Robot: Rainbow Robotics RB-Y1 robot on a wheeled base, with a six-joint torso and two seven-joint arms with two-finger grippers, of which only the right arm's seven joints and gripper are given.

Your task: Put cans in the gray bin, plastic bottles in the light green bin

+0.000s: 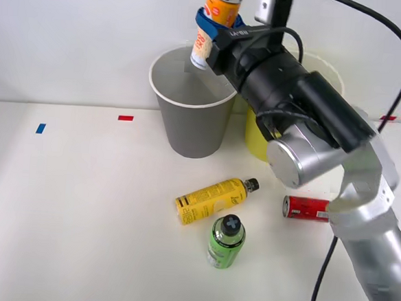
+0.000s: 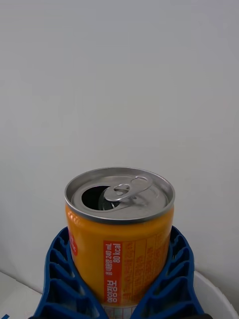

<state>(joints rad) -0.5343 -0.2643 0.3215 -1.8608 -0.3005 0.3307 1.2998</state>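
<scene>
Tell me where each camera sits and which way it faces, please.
Front view: above the arms, looking forward and down at the table; the right arm reaches over the gray bin.
Right wrist view: on the right wrist, facing a pale wall past the orange can; blue fingers show.
Shared: the orange can gripped in the right tool.

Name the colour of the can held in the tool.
Orange and white with a silver top; right wrist view shows it best.
</scene>
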